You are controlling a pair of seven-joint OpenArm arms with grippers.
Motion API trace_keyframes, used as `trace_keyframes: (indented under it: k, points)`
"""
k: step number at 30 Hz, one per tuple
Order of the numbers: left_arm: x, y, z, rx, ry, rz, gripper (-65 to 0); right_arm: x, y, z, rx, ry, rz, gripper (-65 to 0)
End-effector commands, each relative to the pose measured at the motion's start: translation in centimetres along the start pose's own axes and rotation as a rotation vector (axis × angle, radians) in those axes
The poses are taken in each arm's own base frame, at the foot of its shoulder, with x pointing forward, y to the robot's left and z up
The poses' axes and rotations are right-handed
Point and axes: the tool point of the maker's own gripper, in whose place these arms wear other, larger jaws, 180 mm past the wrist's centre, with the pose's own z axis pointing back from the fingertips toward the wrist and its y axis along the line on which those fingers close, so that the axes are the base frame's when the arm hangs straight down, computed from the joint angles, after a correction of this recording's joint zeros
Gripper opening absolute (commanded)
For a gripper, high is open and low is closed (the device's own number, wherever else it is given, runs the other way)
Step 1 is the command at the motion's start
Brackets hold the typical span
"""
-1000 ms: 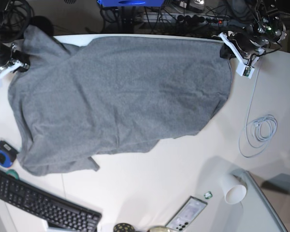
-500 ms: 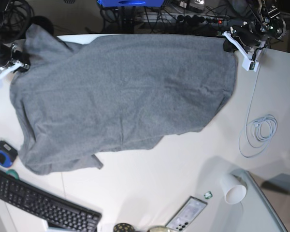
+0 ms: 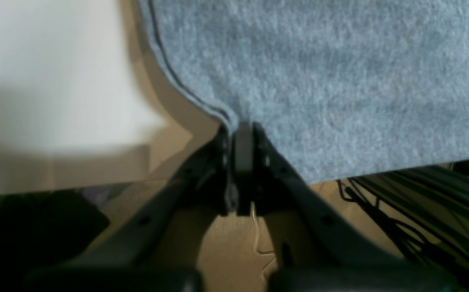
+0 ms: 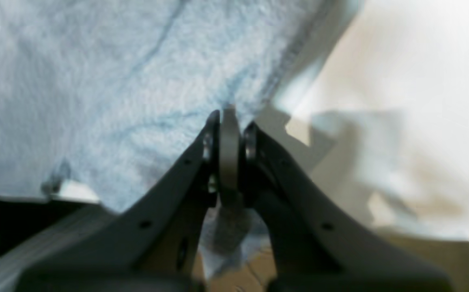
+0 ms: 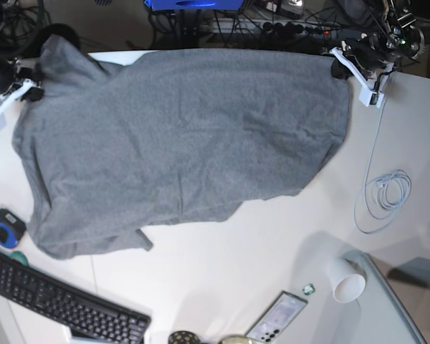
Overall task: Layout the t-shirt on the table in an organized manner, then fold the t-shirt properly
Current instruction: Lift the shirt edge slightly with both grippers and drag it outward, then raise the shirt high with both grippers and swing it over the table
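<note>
The heather-grey t-shirt (image 5: 179, 143) lies spread over the far half of the white table (image 5: 272, 244), reaching its far edge. My left gripper (image 5: 338, 68) is at the far right corner of the cloth, shut on the t-shirt's hem (image 3: 218, 111); in the left wrist view its jaws (image 3: 242, 134) pinch the seamed edge. At the far left, my right gripper (image 5: 30, 89) is shut on the t-shirt's other corner, and the right wrist view shows the fabric (image 4: 137, 81) clamped between the closed jaws (image 4: 228, 117). A sleeve flap (image 5: 140, 240) sticks out at the near edge.
A black keyboard (image 5: 57, 301) lies near left, a blue tape roll (image 5: 6, 229) beside it. A white coiled cable (image 5: 387, 190) sits at right. A paper cup (image 5: 347, 281), a phone (image 5: 276, 319) and a grey glass panel (image 5: 394, 308) are near right. Cables hang behind the table.
Both grippers have pulled the t-shirt's corners toward the far edge, the right-hand corner going further right. The cloth is stretched flatter along the far side.
</note>
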Motion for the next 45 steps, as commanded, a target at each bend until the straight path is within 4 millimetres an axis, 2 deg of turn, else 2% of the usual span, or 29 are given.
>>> trace_keyframes:
  k: [1, 5, 6, 8, 13, 16, 19, 21, 23, 27, 32, 35, 38, 42, 45]
  points:
    - [2.1, 0.2, 0.9, 0.009, -0.061, -0.042, -65.0, 1.9, 0.1, 1.0, 0.001, -0.047, 0.041, -64.5]
    - [5.8, -0.1, 2.8, 0.041, -0.153, -0.121, -65.0, 3.7, 1.2, 2.4, -0.008, -0.059, 0.119, -64.5]
    - [7.5, -0.2, 3.5, 0.052, -0.194, -0.147, -65.0, 4.6, 1.7, 2.9, -0.011, -0.076, 0.146, -64.5]
    - [10.6, -0.3, 4.4, 0.079, -0.258, -0.186, -65.0, 7.3, 2.8, 3.7, -0.013, -0.113, 0.192, -64.5]
    - [16.7, 1.2, 6.0, 0.150, -0.287, -0.245, -65.0, 13.5, 4.4, 5.1, -0.018, -0.170, 0.249, -64.5]
    - [21.4, 1.9, 7.7, 0.189, -0.363, -0.272, -65.0, 17.5, 5.2, 6.4, -0.023, -0.221, 0.284, -64.5]
    - [26.1, 1.0, 8.9, 0.201, -0.411, -0.355, -65.0, 21.2, 6.2, 7.6, -0.016, -0.283, 0.299, -64.5]
    - [28.7, -0.3, 9.4, 0.193, -0.442, -0.409, -65.0, 23.6, 6.5, 9.0, -0.025, -0.335, 0.315, -64.5]
    - [31.1, -1.5, 10.0, 0.188, -0.492, -0.405, -65.0, 25.4, 7.3, 9.4, -0.014, -0.357, 0.339, -64.5]
    - [34.4, -3.4, 10.2, 0.165, -0.543, -0.388, -65.0, 27.5, 7.5, 9.3, -0.003, -0.352, 0.351, -64.4]
    - [39.2, -3.2, 10.3, 0.146, -0.590, -0.354, -65.0, 30.7, 8.7, 10.0, 0.018, -0.406, 0.376, -64.4]
    - [42.5, -2.8, 11.5, 0.155, -0.642, -0.342, -65.0, 33.3, 10.2, 11.1, 0.026, -0.452, 0.419, -64.4]
    - [45.2, -2.6, 12.9, 0.167, -0.667, -0.351, -65.0, 35.3, 10.5, 12.6, 0.014, -0.481, 0.442, -64.4]
    - [49.0, -3.4, 15.4, 0.166, -0.718, -0.364, -65.0, 38.1, 11.7, 15.1, 0.011, -0.549, 0.465, -64.4]
    - [51.1, -4.0, 17.7, 0.171, -0.767, -0.378, -65.0, 39.7, 11.5, 17.0, -0.046, -0.580, 0.485, -64.4]
